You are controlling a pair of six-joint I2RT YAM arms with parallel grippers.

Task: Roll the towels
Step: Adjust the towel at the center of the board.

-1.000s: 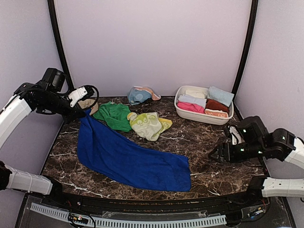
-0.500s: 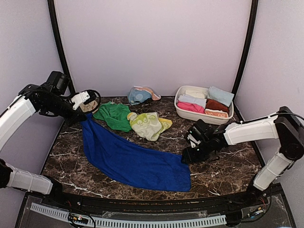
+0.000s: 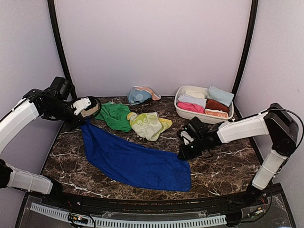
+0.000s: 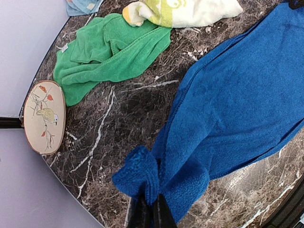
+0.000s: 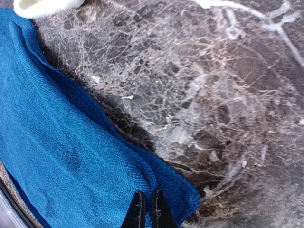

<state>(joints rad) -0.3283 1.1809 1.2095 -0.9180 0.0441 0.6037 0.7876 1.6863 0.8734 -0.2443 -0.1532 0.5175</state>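
Lab booth w/ blank walls (image 3: 152, 42)

My left arm (image 3: 16, 118) and right arm (image 3: 242, 128) are built alike: long, smooth white shells joined by chunky black housings at each joint. A thin black cable (image 3: 285, 110) arcs over my right elbow, and another loops beside my left wrist. My left claw (image 4: 151, 211) ends in two slim, tapering black fingers. My right claw (image 5: 146, 209) has the same dark pair, with small white patches on its black body.
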